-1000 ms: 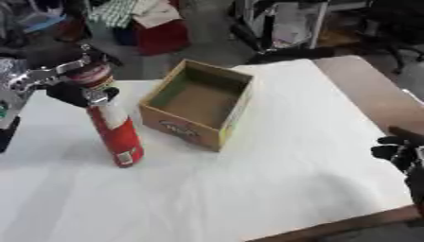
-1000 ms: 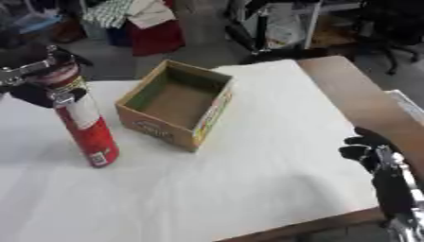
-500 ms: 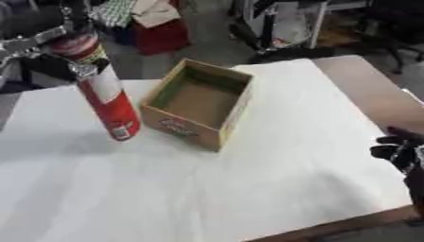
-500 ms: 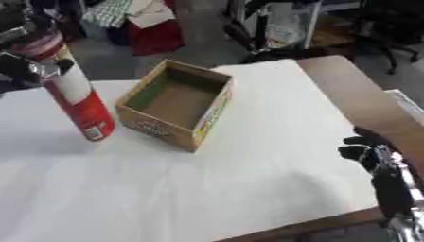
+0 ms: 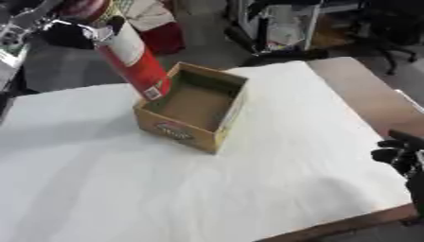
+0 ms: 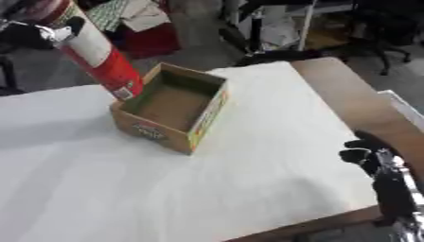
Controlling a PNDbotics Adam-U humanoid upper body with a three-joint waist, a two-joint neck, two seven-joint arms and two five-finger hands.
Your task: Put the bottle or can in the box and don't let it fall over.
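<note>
A tall red can with a white band (image 5: 130,56) hangs in the air, tilted with its top toward the upper left, its bottom over the left rim of the cardboard box (image 5: 217,133). My left hand (image 5: 76,32) is shut round the can's top at the upper left. The box is open on top, with nothing inside, and sits on the white-covered table (image 5: 124,189). My right hand (image 6: 373,158) rests at the table's right edge, low and away from the box, fingers curled and holding nothing.
The bare brown tabletop (image 5: 356,90) shows at the right beyond the white cover. Chairs, a red bin (image 5: 162,35) and clutter stand on the floor behind the table's far edge.
My left hand has lifted the can off the table and carried it right, up to the box's left rim. The view has shifted. The right hand has stayed put.
</note>
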